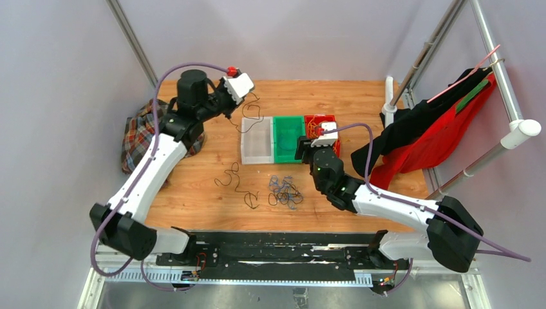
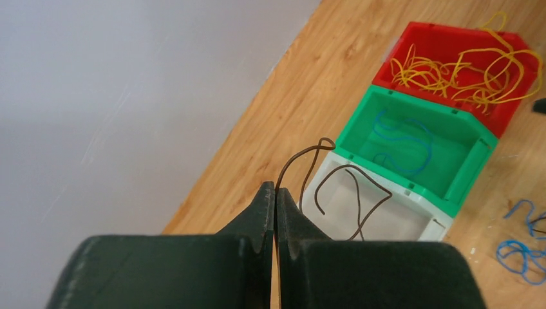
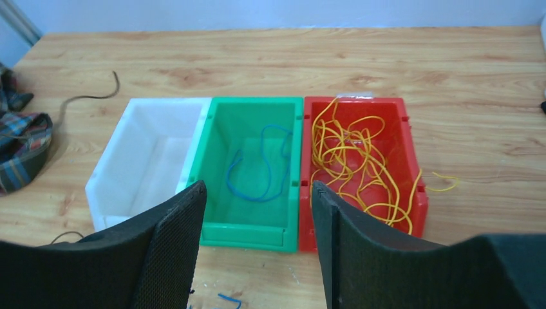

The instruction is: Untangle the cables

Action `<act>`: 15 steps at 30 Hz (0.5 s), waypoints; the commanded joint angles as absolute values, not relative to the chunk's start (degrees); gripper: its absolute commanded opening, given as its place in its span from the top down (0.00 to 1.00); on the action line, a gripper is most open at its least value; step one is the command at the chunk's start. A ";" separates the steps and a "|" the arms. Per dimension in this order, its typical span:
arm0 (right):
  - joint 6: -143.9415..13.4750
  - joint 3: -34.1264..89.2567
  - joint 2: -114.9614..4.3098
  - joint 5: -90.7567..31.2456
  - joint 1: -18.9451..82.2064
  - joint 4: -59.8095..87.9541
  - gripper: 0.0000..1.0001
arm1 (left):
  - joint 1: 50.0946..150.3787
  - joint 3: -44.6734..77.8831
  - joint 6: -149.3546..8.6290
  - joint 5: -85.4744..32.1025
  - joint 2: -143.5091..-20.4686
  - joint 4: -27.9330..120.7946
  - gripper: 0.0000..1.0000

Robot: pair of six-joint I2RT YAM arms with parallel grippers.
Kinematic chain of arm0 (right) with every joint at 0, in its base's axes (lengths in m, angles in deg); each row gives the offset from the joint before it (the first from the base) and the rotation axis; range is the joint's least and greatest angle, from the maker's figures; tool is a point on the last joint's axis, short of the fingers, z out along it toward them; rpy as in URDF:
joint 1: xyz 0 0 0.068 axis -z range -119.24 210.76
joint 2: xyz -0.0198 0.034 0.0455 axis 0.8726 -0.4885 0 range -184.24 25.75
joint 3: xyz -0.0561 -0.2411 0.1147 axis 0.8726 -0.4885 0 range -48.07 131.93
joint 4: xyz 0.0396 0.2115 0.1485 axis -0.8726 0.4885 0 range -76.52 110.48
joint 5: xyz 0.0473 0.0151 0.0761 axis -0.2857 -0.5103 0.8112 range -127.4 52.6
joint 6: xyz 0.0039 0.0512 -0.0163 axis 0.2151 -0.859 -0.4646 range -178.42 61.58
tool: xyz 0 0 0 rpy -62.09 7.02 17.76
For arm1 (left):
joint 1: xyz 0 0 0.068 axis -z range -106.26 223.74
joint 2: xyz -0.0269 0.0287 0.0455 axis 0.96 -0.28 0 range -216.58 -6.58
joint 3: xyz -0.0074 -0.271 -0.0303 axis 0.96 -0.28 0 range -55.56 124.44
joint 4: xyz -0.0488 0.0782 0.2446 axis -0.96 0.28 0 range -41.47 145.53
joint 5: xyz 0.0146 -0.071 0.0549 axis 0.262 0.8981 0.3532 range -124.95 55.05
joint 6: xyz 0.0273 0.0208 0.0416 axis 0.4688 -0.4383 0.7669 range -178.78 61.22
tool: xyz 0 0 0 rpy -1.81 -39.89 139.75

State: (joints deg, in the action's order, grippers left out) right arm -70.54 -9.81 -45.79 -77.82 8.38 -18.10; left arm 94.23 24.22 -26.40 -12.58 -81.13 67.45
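Cable in play: thin dark-brown wire (image 2: 302, 158), pinched at one end in the left end effector (image 2: 275, 190), fingers pressed together on it. From the tips it arcs up, kinks into a small loop, then drops toward the white plastic bin (image 3: 106, 183). The bin lies just beyond and below the fingertips, on the side toward the other bins. Wire's long run heads into that bin. Can't tell if the free end touches the floor.

- White bin's long axis runs away from the arm bases. Green plastic bin (image 3: 248, 228) and red plastic bin (image 3: 351, 102) sit side by side to its right.
- My read: the next move is a short carry inward and down, then release. Left arm is the nearer one.
- Right end effector (image 3: 257, 190): fingers wide apart, holding nothing, aimed over the green bin's near wall.
- Blue wire (image 3: 264, 174) in green, yellow wires (image 3: 351, 154) in red.
- Blue-and-black tangle (image 1: 284, 192) sits on the wooden desk (image 1: 360, 96) in front of the bins, closer to the right arm. A loose black wire (image 1: 232, 175) lies to its left.
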 commanded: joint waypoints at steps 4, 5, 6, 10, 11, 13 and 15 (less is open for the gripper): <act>-70.73 -11.08 -43.77 -81.13 10.37 -16.67 0.40 | 96.64 22.75 -17.72 -21.46 -90.59 56.04 1.00; -70.72 -11.09 -43.83 -81.02 10.52 -16.55 0.40 | 96.86 22.69 -17.53 -22.16 -91.95 55.33 1.00; -70.72 -11.15 -43.93 -80.89 10.61 -16.41 0.40 | 97.11 22.67 -17.42 -23.25 -93.67 54.70 1.00; -70.87 -11.35 -44.35 -80.31 10.93 -16.14 0.41 | 98.73 22.03 -17.22 -27.69 -98.36 53.22 1.00; -70.92 -11.37 -44.30 -80.05 11.07 -16.13 0.41 | 99.32 21.46 -16.93 -28.65 -99.32 52.42 1.00; -71.06 -11.63 -44.21 -79.78 11.12 -16.14 0.41 | 100.12 20.27 -16.08 -30.76 -101.03 50.59 1.00; -71.11 -11.56 -44.33 -79.23 11.25 -16.08 0.41 | 100.53 19.79 -15.86 -31.78 -102.52 49.54 1.00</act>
